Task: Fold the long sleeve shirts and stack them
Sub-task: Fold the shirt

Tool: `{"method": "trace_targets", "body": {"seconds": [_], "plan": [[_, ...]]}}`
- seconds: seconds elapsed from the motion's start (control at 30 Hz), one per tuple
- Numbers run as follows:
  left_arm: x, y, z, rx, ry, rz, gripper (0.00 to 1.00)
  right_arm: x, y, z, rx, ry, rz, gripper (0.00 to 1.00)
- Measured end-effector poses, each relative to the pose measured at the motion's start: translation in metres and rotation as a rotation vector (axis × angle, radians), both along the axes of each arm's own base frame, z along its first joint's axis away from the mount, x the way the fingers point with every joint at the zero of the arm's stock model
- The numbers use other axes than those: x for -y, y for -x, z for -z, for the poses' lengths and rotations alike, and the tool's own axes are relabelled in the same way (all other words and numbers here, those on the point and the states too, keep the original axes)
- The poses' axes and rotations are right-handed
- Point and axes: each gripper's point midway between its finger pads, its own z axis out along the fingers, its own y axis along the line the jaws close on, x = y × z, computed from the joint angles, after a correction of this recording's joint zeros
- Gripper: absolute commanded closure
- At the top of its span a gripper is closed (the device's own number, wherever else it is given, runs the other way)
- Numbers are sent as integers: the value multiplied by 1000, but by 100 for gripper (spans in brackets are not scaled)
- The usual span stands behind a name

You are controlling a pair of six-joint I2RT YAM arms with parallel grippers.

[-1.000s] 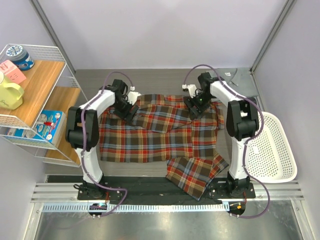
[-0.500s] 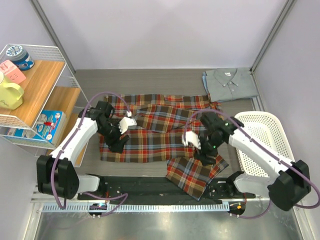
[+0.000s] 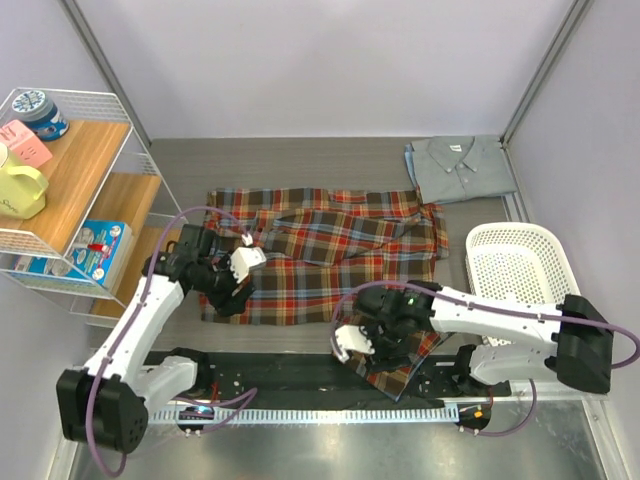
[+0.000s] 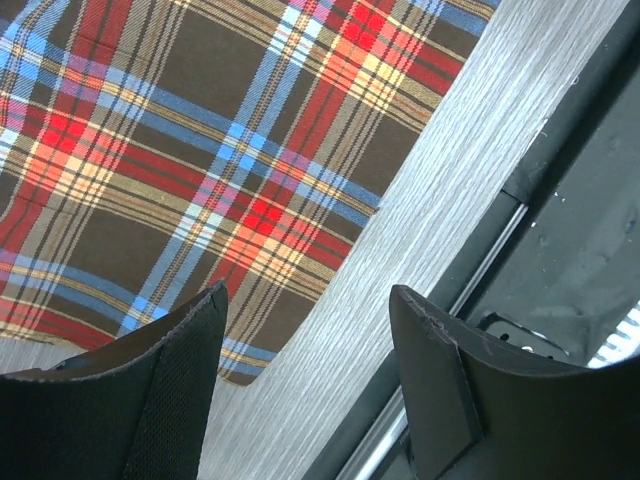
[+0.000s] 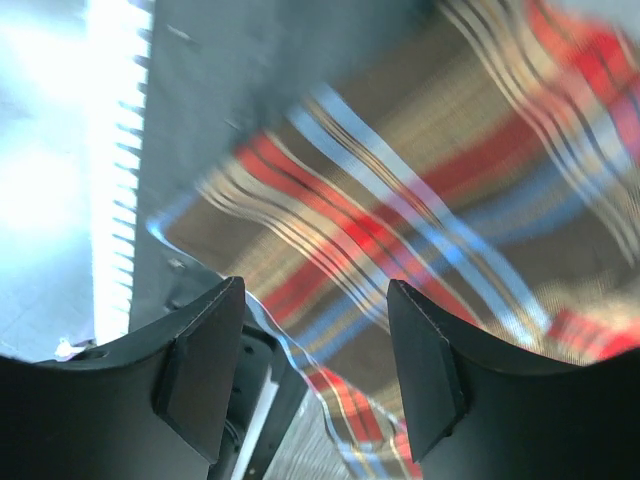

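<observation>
Seen from above, a red, brown, blue and yellow plaid flannel shirt [image 3: 330, 255] lies spread across the middle of a grey desk [image 3: 300, 160]. Its body is mostly flat, with some cloth folded inward over the upper part. One loose section of the shirt sits at the near right and hangs over the desk's near edge onto a black strip [image 3: 290, 370]. A plain grey-blue shirt [image 3: 460, 168] lies folded, collar up, in the far right corner of the desk, well apart from the plaid one. A white mesh basket [image 3: 572, 290] stands at the right edge, nearer than the grey-blue shirt. A wire shelf rack [image 3: 70, 200] with small items stands to the left.

The left pincer [image 3: 228, 296] hovers over the near left corner of the plaid shirt. Its wrist camera shows the two dark fingers [image 4: 170, 400] spread apart with nothing between them, and the shirt's corner and bare desk below.

The right pincer [image 3: 385, 352] is over the overhanging near-right section. In its wrist view the fingers [image 5: 205, 360] also stand apart with nothing clamped between them, and plaid cloth fills the space beneath. That picture is blurred, so it is unclear whether the fingertips touch the cloth.
</observation>
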Motion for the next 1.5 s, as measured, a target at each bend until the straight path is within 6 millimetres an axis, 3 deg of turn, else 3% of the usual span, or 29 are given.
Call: {"method": "trace_targets", "body": {"seconds": [0.2, 0.43, 0.53, 0.6, 0.67, 0.9, 1.07, 1.17, 1.37, 1.5], "plan": [[-5, 4, 10, 20, -15, -34, 34, -18, 39, 2, -20, -8, -135, 39], [-11, -12, -3, 152, -20, -113, 33, -27, 56, 36, 5, 161, -154, 42], [-13, -17, -11, 212, -15, -138, 35, -32, 56, 45, 45, 201, -143, 55], [-15, -16, -12, 228, -14, -141, 37, -36, 55, 47, 82, 205, -134, 74], [-17, -12, -10, 235, -20, -136, 41, -38, 51, 49, 111, 208, -122, 99], [-24, 5, 6, 187, -77, -57, 51, -42, 40, 48, 172, 218, -63, 99], [-28, 17, 24, 73, -124, 18, 50, -51, 19, 32, 177, 186, 17, 99], [-32, 21, 32, 29, -144, 57, 50, -53, 4, 10, 188, 123, 57, 99], [-40, 28, 51, -7, -189, 154, 53, -44, -15, -34, 215, 3, 99, 99], [-46, 33, 63, -43, -223, 230, 56, -35, -28, -45, 236, -7, 143, 99]]}}
